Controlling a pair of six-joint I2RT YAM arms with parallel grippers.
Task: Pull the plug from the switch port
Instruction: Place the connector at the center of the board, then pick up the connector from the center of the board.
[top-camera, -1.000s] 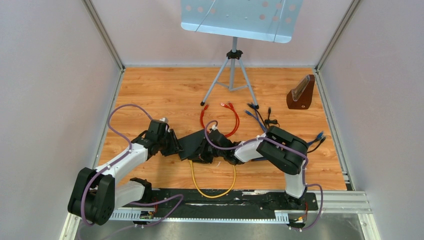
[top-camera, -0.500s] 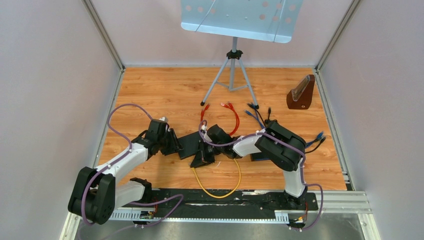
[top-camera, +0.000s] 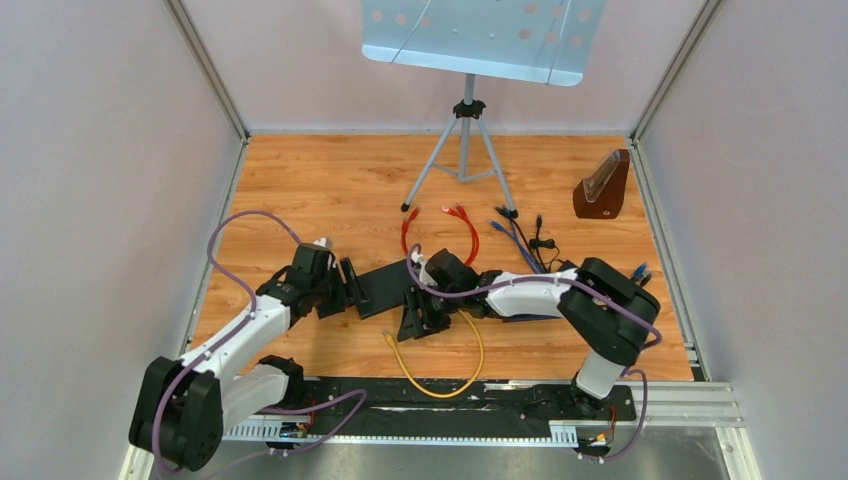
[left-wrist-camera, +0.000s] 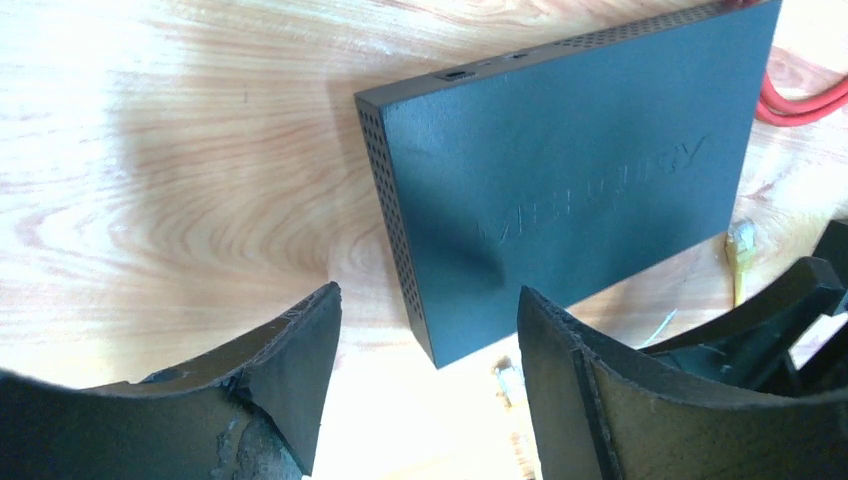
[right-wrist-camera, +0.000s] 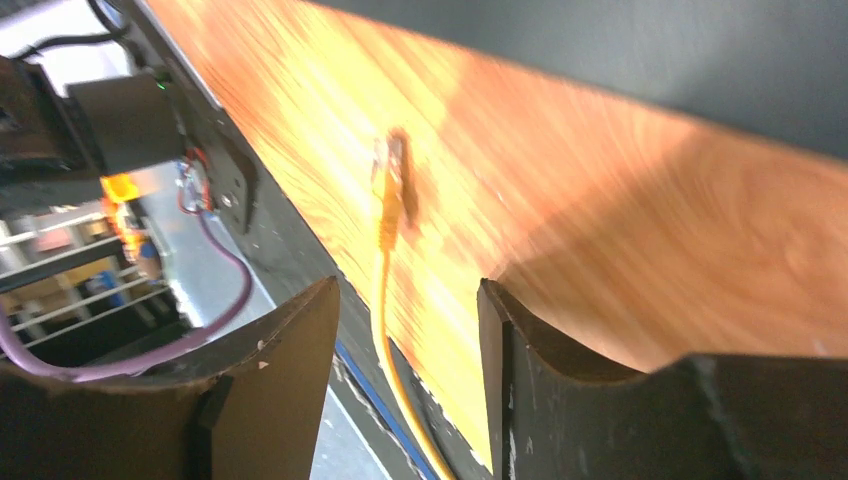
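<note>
Now the yellow Ethernet plug (right-wrist-camera: 388, 185) lies loose on the wooden desk (top-camera: 330, 190), clear of the black network switch (left-wrist-camera: 570, 180). Its yellow cable (top-camera: 481, 345) curls away toward the arm bases.

The right gripper (right-wrist-camera: 410, 370) has its jaws apart and nothing between them. In its wrist view the plug sits just ahead of the fingertips, and the cable runs back below the gap between the two fingers (right-wrist-camera: 290, 370). The dark side of the switch crosses that view beyond the plug.

The left gripper (left-wrist-camera: 425, 390) is likewise spread wide and empty. The near corner of the switch lies just in front of its opening and touches neither finger. In the left wrist view the switch lies flat, with its perforated short side toward the gripper and faint raised lettering on top. To the right of this gripper, past the switch's long edge, the plug tip shows on the desk, apart from the casing.

A red cable (top-camera: 462, 232) loops beyond the switch, farther from both grippers, and a bundle of blue and black cables (top-camera: 520, 238) lies beyond the right forearm. A tripod music stand (top-camera: 465, 140) and a wooden metronome (top-camera: 603, 187) stand well off at the far side.
</note>
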